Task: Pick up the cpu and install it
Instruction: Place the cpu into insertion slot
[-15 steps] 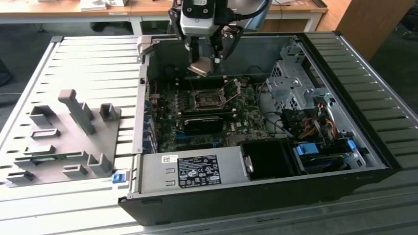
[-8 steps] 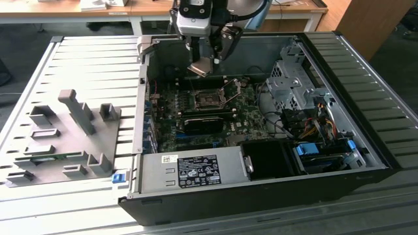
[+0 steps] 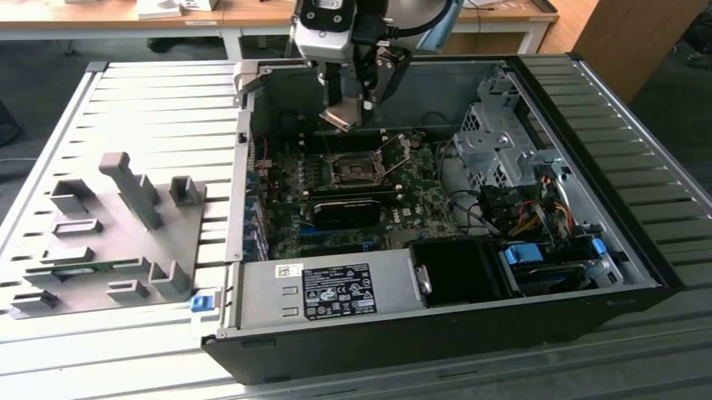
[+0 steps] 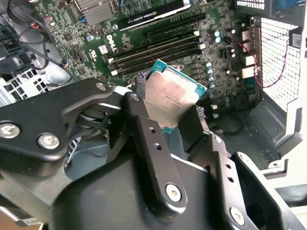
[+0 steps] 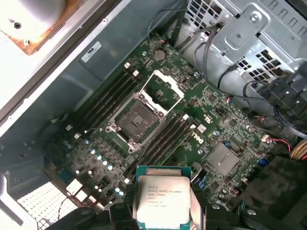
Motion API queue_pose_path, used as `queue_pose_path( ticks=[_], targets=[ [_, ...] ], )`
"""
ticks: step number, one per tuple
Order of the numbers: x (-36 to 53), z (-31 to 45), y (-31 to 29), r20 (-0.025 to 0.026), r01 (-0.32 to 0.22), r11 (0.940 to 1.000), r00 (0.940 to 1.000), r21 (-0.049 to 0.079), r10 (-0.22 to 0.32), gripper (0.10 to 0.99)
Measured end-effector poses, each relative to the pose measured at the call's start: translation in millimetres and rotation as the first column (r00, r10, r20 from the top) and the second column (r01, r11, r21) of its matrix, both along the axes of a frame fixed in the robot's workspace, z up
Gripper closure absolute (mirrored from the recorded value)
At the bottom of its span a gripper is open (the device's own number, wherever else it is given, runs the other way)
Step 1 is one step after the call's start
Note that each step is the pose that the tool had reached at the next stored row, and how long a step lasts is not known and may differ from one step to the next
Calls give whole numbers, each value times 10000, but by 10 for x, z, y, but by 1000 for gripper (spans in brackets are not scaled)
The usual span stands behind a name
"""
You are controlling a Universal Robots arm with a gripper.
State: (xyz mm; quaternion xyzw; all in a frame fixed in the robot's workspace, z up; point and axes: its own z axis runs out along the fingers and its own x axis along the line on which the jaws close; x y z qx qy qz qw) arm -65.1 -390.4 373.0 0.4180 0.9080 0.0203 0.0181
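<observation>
gripper clamped on the cpu, pinching the chip by two opposite edges, raised above the open computer case. in the second wrist view the black fingers cover both gripped edges, leaving the silver lid and a strip of green rim visible. in the first wrist view the chip's near edge is cut off among the fingers. below and ahead of the fingertips lies the cpu socket on the motherboard, its metal frame swung open, memory slots just beside it.
</observation>
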Motion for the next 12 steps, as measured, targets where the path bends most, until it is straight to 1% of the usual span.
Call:
queue_pose_path(
  ticks=[4,7,9,12],
  targets=[
    [0,-4,0,1,288,9996,9996,-1,-288,561],
    [0,-9,0,1,657,9978,9978,-4,-657,561],
    [0,-13,0,1,960,9954,9954,-6,-960,561],
    [0,-18,0,1,1504,9886,9886,-7,-1504,561]
  ],
)
